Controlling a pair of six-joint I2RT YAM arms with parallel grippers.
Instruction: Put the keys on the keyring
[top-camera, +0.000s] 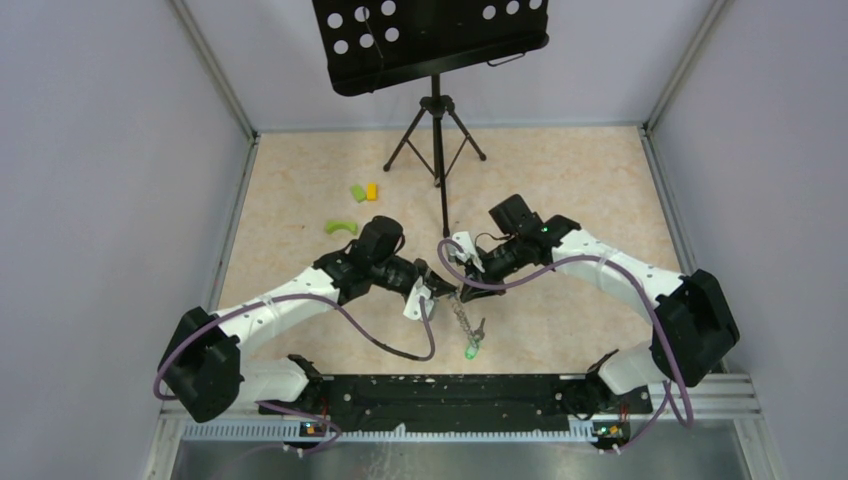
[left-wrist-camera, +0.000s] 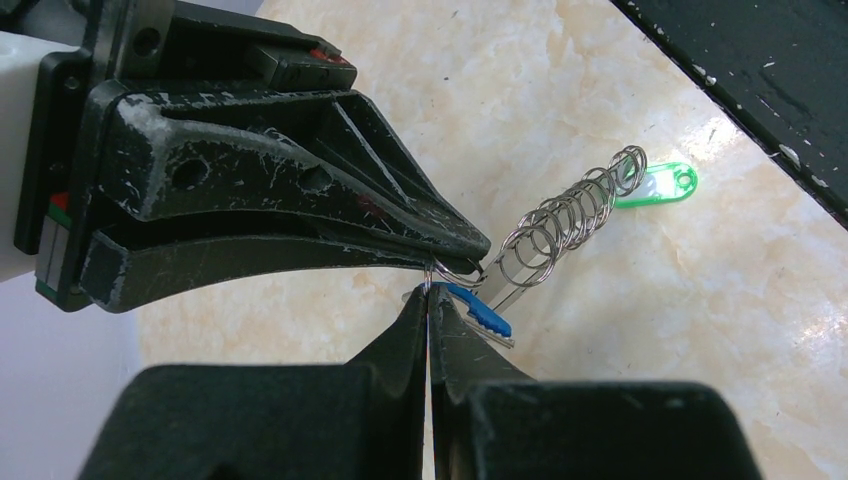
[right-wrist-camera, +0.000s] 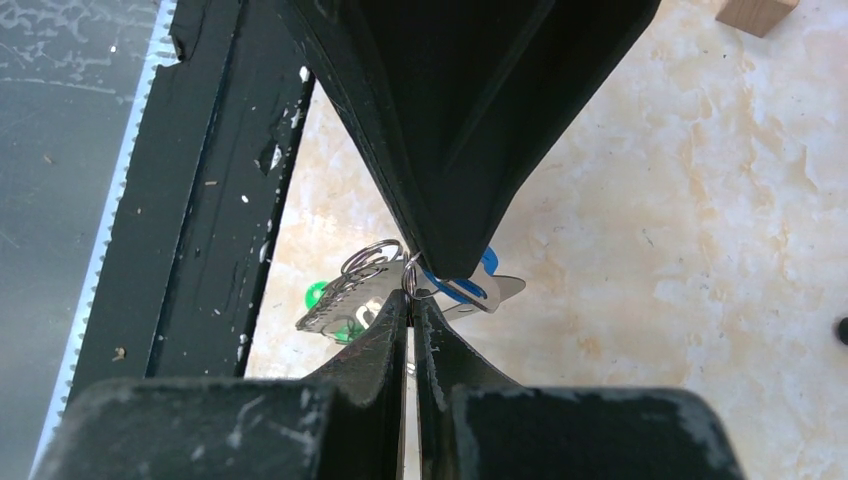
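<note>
left claw (left-wrist-camera: 428, 300), right claw (right-wrist-camera: 410, 300), both closed, 1 blue-tagged key (left-wrist-camera: 478, 310), 1 green-tagged key (left-wrist-camera: 655, 187)

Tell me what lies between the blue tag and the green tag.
A chain of silver rings lies between the blue tag and the green tag, clearest in the left wrist view.

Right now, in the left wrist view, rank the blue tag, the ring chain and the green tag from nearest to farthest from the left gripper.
1. Blue tag, right beside the tips of the left gripper.
2. Ring chain, running up and to the right.
3. Green tag, at the chain's far end, upper right.
</note>
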